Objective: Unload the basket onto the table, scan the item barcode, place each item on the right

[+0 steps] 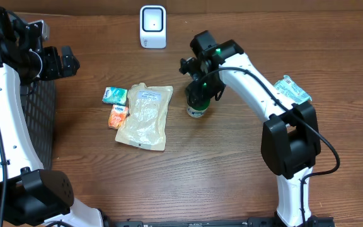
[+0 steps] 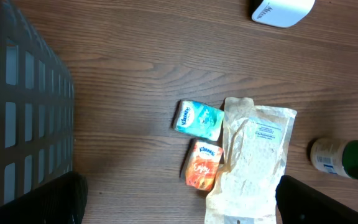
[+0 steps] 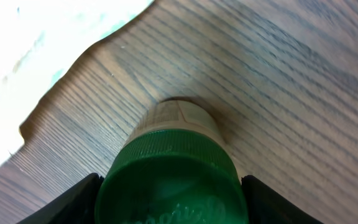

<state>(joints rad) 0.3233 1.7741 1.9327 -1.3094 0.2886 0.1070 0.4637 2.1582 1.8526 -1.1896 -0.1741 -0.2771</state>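
Right gripper (image 1: 200, 87) set over the bottle (image 3: 173, 180)
The green-capped bottle stands on the table just beside the pouch (image 1: 144, 116), its cap between the right fingers (image 3: 73, 202); whether they pinch it I cannot tell. A hold at the cap would leave the label bare for the scanner (image 1: 152, 26). The left gripper (image 1: 60, 62) gapes empty by the basket (image 2: 17, 112).

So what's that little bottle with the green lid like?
The bottle is small, with a ribbed green screw cap and a pale body with a printed label. It looks plastic. It stands on the wooden table, right of the pouch. The right gripper has its jaws close beside the cap; whether they squeeze is unclear.
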